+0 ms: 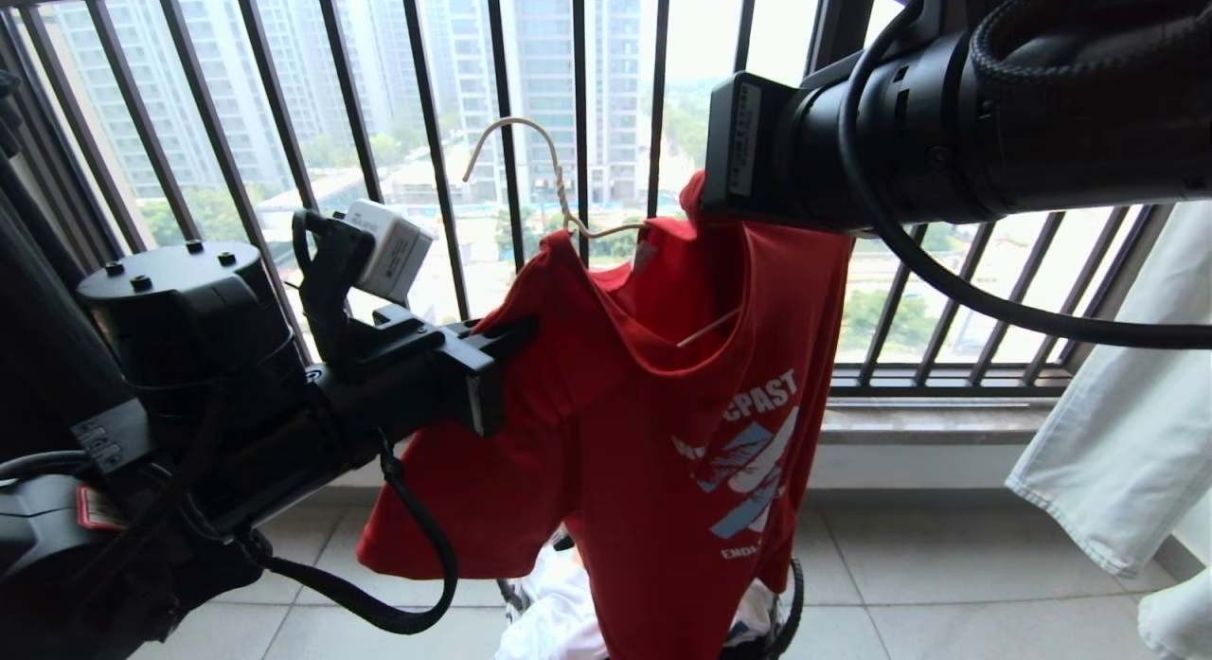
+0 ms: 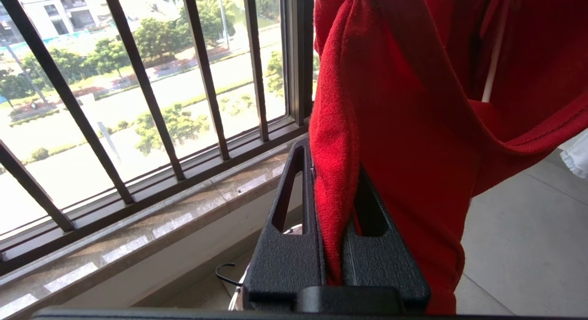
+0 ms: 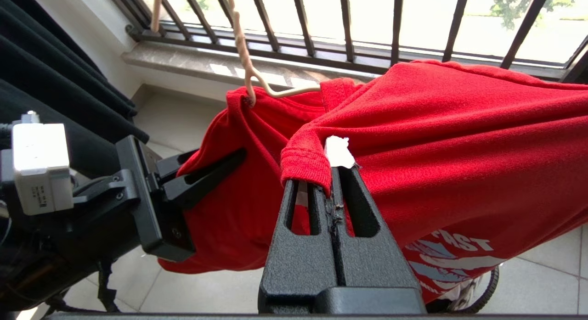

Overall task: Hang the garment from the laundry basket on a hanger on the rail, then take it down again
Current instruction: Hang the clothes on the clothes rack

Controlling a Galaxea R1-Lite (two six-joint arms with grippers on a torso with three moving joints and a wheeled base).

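Observation:
The red garment [image 1: 663, 433] hangs in the air between both grippers, in front of the window. The thin white hanger [image 1: 561, 191] sits in its neck opening, with the hook free above the collar and hooked on nothing. My left gripper [image 2: 333, 173] is shut on a fold of red cloth at one shoulder; it also shows in the head view [image 1: 511, 338]. My right gripper [image 3: 331, 173] is shut on the collar hem beside the white label [image 3: 338, 151]. Part of the laundry basket [image 1: 792, 598] shows below the garment. The rail is out of view.
The black barred window railing [image 1: 431, 120] and its stone sill [image 1: 937, 419] stand just behind the garment. A pale cloth [image 1: 1117, 404] hangs at the right, and dark cloth [image 3: 50, 58] at the left. Below is tiled floor [image 1: 947, 584]. My right arm [image 1: 994, 111] fills the upper right.

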